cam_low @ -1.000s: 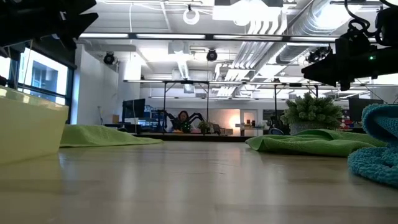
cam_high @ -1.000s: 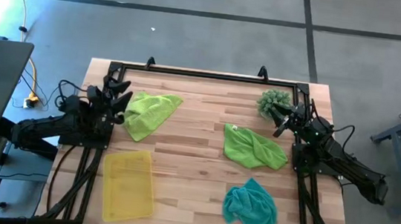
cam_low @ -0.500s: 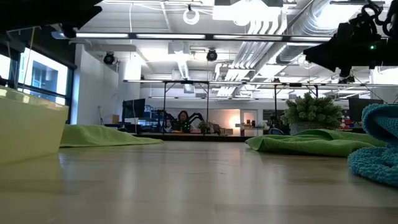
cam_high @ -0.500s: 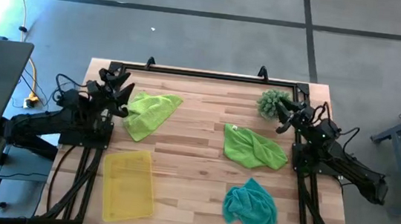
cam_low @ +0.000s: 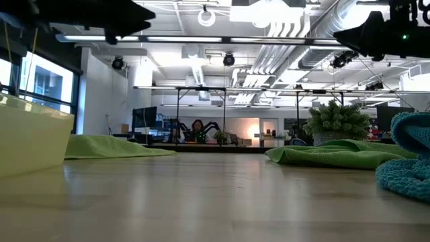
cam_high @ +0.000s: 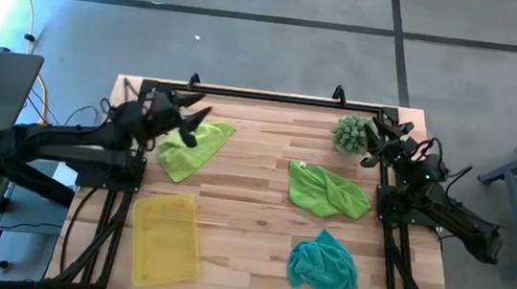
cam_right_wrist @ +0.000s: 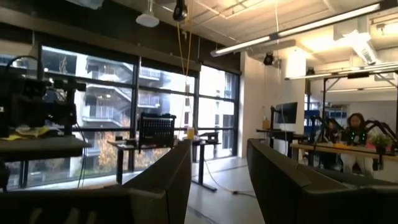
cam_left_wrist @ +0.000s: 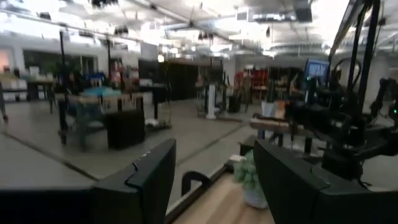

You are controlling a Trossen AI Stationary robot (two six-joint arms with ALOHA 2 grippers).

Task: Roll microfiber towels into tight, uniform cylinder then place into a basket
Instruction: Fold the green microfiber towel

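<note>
The left gripper hung with fingers spread and empty over a crumpled lime towel. The right gripper, likewise parted, hovered beside the spiky plant. A second lime towel and the nubby teal towel lay rumpled, well apart from the translucent yellow basket.

Overhead view straight down, low view level across table, wrist views facing room.
</note>
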